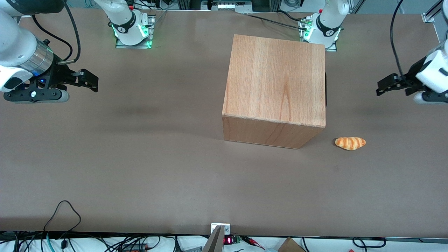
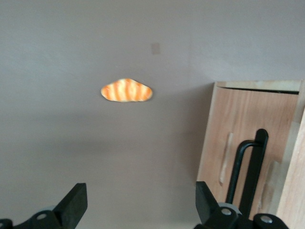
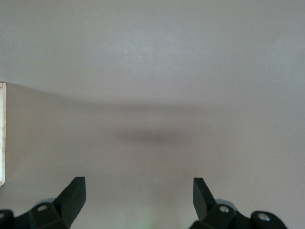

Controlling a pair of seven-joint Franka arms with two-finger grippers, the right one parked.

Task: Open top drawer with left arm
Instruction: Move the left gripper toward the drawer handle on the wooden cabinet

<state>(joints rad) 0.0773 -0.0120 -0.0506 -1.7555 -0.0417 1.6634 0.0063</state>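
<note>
The cabinet [image 1: 274, 89] stands on the table [image 1: 140, 168], with the bread roll [image 1: 350, 143] on the table beside it, nearer the front camera, toward the working arm's end. The left arm's gripper [image 1: 381, 87], fingers [image 2: 74, 202] spread, hangs above the table, apart from the cabinet, level with the drawer handle [image 2: 248, 167].

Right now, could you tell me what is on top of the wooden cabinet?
Nothing rests on the cabinet; its top is bare wood. The top drawer is shut, contents hidden. The left gripper hovers apart, open, above the table.

Top drawer [image 2: 248, 143] shut – black bar handle; hand [image 1: 379, 89] apart, fingers spread.
</note>
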